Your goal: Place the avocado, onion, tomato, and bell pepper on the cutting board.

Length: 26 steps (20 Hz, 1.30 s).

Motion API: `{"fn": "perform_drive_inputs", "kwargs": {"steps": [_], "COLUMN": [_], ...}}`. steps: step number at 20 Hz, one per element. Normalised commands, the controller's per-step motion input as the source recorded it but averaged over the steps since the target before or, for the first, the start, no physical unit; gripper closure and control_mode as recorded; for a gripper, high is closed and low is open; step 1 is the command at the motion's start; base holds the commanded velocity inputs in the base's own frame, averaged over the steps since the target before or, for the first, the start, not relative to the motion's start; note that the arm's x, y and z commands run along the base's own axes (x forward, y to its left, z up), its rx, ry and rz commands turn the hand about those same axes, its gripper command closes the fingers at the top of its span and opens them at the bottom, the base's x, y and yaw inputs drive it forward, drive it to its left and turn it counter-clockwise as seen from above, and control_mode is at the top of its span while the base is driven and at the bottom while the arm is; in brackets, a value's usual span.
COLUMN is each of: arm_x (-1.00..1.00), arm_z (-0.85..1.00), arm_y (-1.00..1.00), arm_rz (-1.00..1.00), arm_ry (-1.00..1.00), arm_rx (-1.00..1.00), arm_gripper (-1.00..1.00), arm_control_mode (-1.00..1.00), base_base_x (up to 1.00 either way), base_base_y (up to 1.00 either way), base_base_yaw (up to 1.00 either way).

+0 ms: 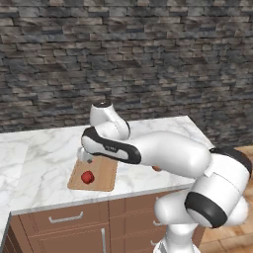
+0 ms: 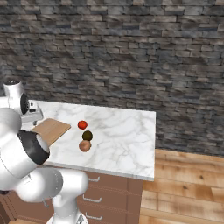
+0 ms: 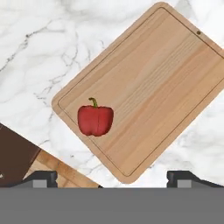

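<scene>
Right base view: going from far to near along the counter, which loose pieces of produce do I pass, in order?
Tomato → avocado → onion. All three sit on the marble counter, to the right of the cutting board.

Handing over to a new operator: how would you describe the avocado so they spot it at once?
On the marble counter, right of the cutting board, three small fruits sit in a short line. The avocado is the middle one, between the tomato and the onion. It alone is dark olive, almost black.
</scene>
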Motion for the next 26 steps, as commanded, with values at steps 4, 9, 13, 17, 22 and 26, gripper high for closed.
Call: {"fn": "perform_drive_inputs", "kwargs": {"steps": [4,9,13,17,22,26], "arm_x": [-0.35,-0.46,-0.44,-0.36,-0.43,-0.31], "arm_z": [0.57,0.5,0.42,0.21,0.29,0.32], "arm_y": [-0.63,-0.67,-0.69,-0.62,-0.63,-0.66], "arm_rz": [-0.14,-0.14,-0.12,-0.02,0.0,-0.01], "arm_ry": [0.0,-0.01,-0.02,-0.15,-0.13,-0.13], "arm_rx": [0.0,0.0,0.0,-0.03,-0.01,-0.01], "arm_gripper": [-1.0,-1.0,-1.0,-1.0,-1.0,-1.0], "arm_control_mode": [-1.0,-1.0,-1.0,-1.0,-1.0,-1.0], "base_base_x": [0.0,0.0,0.0,0.0,0.0,0.0], "base_base_y": [0.0,0.0,0.0,0.0,0.0,0.0], "base_base_yaw": [0.0,0.0,0.0,0.0,0.0,0.0]}}
